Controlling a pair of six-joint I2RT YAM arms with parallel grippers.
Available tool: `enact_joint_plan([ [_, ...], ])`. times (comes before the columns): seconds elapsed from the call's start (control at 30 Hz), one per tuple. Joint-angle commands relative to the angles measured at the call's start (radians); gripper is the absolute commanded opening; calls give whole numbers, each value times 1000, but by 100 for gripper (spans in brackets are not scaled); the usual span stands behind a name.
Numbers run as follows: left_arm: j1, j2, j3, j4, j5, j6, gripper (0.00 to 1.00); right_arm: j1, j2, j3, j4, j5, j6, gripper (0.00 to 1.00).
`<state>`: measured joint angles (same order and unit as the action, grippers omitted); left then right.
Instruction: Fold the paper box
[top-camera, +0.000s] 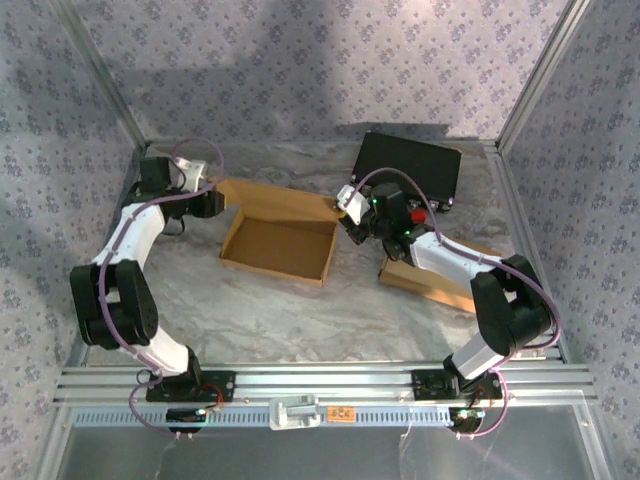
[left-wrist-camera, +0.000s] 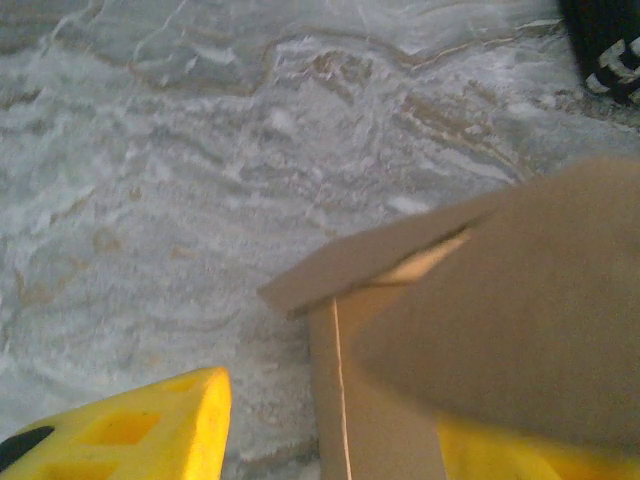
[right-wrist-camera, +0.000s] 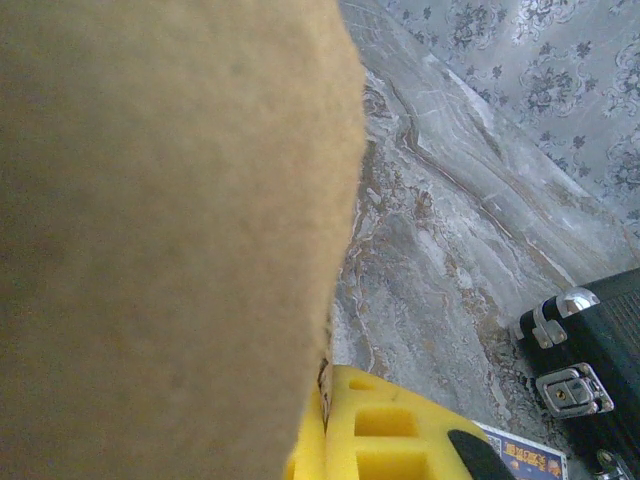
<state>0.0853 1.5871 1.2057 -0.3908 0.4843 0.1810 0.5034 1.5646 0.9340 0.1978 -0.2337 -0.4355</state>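
As the left pincer (top-camera: 213, 187) gapes around the paper box (top-camera: 279, 246) flap, right pincer is shut.

Under my left pincer (top-camera: 212, 188) and right pincer (top-camera: 348, 203) I see a table (top-camera: 250, 310) covered in a grey marbled sheet. Beyond both pincers stands a back wall (top-camera: 300, 70) of lilac floral cloth, with a broad soft shadow across it. Matching side walls close in outside each pincer, framed by slanted metal posts (top-camera: 102, 75). A ribbed metal rail (top-camera: 330, 378) runs well behind them, towards me.
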Motion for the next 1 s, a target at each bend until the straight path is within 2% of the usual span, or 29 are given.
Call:
enact_joint_plan([
  [0.0,5,23,75,28,57,91,56,-3,10,37,-14,-21,-16,0],
  [0.3,-26,97,124,-2,98,100,49,3,29,52,-18,-8,-11,0],
  [0.5,-66,93,112,-30,37,120,41,6,38,55,-12,8,-12,0],
  [0.73,-85,88,137,-33,-7,68,22,8,47,75,-6,46,20,0],
  [0.8,-104,89,140,-37,-36,52,14,17,54,92,-10,70,47,0],
  [0.87,-122,88,138,-29,-68,-3,7,36,73,129,-31,139,103,0],
  [0.97,-142,51,78,52,-128,-116,5,76,100,175,-46,242,216,0],
])
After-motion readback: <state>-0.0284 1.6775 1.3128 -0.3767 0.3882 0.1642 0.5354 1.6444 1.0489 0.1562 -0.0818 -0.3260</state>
